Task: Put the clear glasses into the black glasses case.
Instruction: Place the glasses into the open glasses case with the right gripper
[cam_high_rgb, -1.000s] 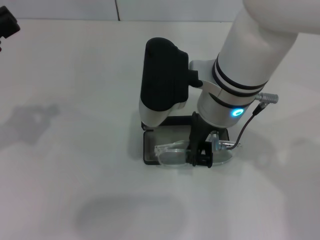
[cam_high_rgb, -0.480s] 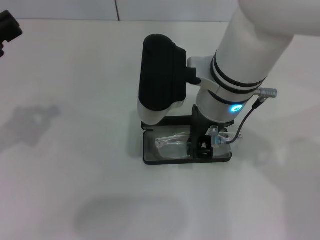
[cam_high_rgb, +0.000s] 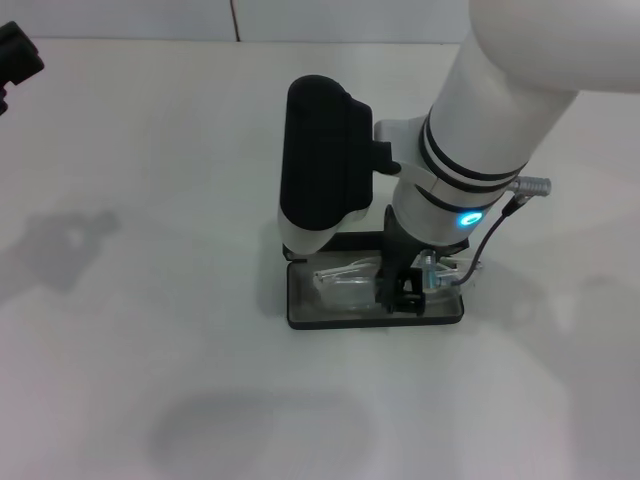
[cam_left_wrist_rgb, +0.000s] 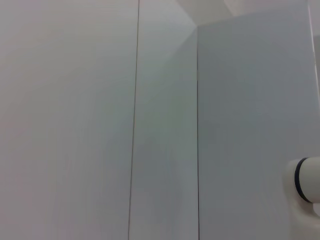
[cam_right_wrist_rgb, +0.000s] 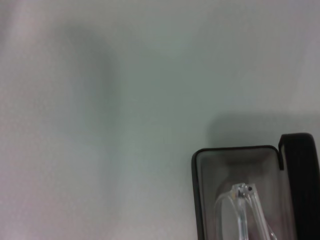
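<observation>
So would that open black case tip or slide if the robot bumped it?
The black glasses case lies flat and low on the table, so tipping looks unlikely. It seems small and light, so it may slide on the smooth top. The clear glasses inside add little weight.

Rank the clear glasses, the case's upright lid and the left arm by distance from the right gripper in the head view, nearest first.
From the right gripper:
1. clear glasses, at the fingers, inside the black glasses case.
2. lid, just behind.
3. left arm, far corner on the left.
</observation>
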